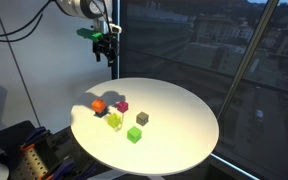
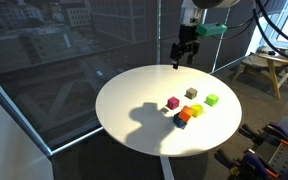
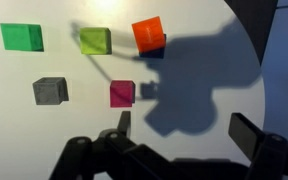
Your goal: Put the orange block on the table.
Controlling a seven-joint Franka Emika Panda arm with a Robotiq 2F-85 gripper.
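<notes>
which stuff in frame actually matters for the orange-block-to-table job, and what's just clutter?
Job:
- small orange-red cube, apparently resting on a dark blue cube
- round white table
- gripper, open, well above the table

Lying about:
- magenta-pink cube
- yellow-green cube
- grey cube
- bright green cube

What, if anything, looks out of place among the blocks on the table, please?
Only the orange block: it sits on a dark blue block that peeks out beneath it, while the other four cubes lie singly on the table. Nothing looks spilled or damaged.
</notes>
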